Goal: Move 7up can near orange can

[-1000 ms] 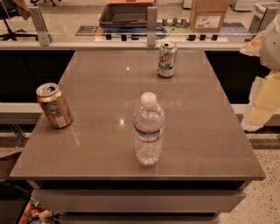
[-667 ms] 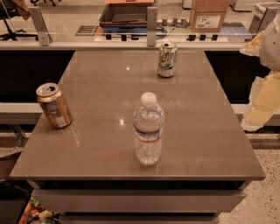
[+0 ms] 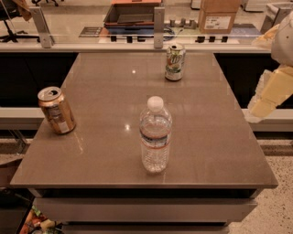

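The gripper (image 3: 262,106) hung off the right side of the table (image 3: 215,137), a pale cream shape just beyond the edge and about level with the tabletop's middle; it was fully open, and it held nothing that could be seen. The 7up can (image 3: 175,62) stood upright near the far edge of the table, a little right of centre. It was a small can with a silver top, a white and pale green body, and a green-and-red logo facing the camera. It lay well apart from the gripper, farther back and off to the gripper's left, with bare tabletop between them. A clear water bottle (image 3: 155,135) with a white cap stood upright nearer the front, close to the middle of the table and well in front of the 7up can. The orange can (image 3: 56,110), bronze-orange with a pale label patch and a silver top, stood by the left edge, well apart from both the bottle and the 7up can and farthest from the gripper. Behind the table ran a low rail, and past it sat a cardboard box (image 3: 219,13).
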`<state>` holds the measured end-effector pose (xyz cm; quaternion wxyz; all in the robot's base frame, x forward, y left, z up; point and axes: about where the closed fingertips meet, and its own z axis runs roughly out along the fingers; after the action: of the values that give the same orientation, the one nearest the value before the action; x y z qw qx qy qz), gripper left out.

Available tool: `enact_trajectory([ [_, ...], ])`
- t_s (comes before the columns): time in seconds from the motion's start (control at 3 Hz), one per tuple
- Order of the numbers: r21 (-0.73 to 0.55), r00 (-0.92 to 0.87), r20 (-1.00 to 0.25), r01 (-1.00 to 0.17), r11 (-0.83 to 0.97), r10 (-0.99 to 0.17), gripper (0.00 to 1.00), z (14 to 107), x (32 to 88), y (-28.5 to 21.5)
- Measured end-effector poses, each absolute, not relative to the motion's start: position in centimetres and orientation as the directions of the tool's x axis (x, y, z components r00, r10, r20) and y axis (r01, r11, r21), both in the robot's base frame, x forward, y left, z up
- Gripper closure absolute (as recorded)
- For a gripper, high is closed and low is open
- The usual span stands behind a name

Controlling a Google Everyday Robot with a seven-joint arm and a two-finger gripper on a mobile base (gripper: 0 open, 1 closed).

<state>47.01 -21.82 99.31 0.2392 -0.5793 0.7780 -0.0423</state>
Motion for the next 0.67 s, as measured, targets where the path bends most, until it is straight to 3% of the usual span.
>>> enact_trajectory([
  [0.67,-0.273,-0.264,-0.648,-0.795,0.542,-0.714,0.0,95.0,53.8,-21.6],
])
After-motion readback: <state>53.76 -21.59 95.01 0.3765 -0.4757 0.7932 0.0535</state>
